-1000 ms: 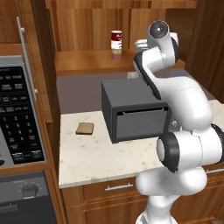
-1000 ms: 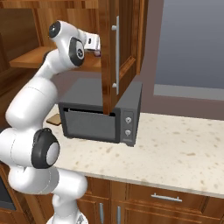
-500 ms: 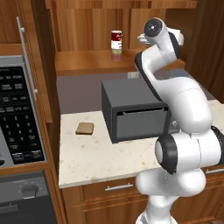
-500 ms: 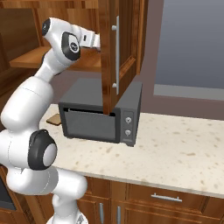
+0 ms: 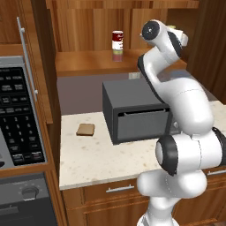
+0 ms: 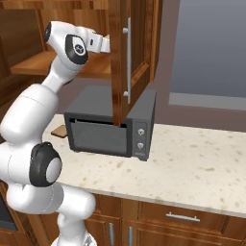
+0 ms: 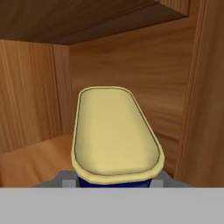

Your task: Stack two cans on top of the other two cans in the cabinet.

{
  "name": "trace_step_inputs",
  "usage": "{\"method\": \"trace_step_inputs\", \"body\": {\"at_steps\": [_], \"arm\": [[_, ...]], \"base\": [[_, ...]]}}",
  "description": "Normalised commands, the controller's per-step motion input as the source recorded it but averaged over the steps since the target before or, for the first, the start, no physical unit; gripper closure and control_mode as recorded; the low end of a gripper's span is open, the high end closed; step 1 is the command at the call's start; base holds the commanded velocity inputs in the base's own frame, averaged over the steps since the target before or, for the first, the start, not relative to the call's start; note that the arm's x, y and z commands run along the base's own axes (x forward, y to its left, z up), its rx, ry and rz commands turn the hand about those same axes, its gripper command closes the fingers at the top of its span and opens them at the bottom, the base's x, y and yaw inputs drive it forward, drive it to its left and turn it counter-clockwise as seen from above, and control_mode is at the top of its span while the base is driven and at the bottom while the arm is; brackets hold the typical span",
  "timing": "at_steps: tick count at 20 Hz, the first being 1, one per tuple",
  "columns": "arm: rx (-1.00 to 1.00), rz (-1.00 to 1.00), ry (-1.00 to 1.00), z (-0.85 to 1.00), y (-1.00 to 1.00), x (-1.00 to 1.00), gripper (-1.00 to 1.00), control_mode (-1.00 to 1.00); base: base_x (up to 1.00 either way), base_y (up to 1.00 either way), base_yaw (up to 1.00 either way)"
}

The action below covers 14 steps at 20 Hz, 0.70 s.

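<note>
Left base view first, working across: a black microwave panel [image 5: 17, 119] fills the left edge, with a long steel door handle [image 5: 25, 57] above it. Next comes a speckled worktop [image 5: 101, 154] with a slice of toast [image 5: 85, 129] lying flat, just left of a dark grey oven [image 5: 137, 112]. Above and behind these the cabinet [image 5: 88, 26] stands open, its wooden shelf [image 5: 88, 62] carrying a red-and-white can [image 5: 117, 40] stacked upright on another tin [image 5: 117, 55] whose markings are too small to make out. To the right, the white arm bends up over the oven and reaches in at shelf height.

From the right base view, the wrist heads into the cabinet behind an open cabinet door [image 6: 126, 57], which hangs down in front of the oven [image 6: 115, 127] and hides the hand itself. The worktop [image 6: 202, 163] runs off to the right of the oven.

Hand view, close in: the hand [image 7: 114, 181] is clamped on a dark blue can with a yellow lid [image 7: 114, 131], held inside the cabinet [image 7: 144, 65], above the shelf [image 7: 30, 162], with wood-grain walls on the left, at the back and on the right.
</note>
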Motion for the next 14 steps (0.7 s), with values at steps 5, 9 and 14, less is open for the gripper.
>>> {"method": "trace_step_inputs", "body": {"at_steps": [5,9,14], "arm": [[0.0,-0.11,0.01,0.07,-0.1,0.0,1.0,-1.0],[0.0,-0.07,0.04,0.09,-0.1,0.05,1.0,-1.0],[0.0,-0.03,0.04,0.01,-0.08,0.05,1.0,-1.0]], "base": [[0.0,0.0,0.0],[0.0,0.0,0.0],[0.0,0.0,0.0]]}}
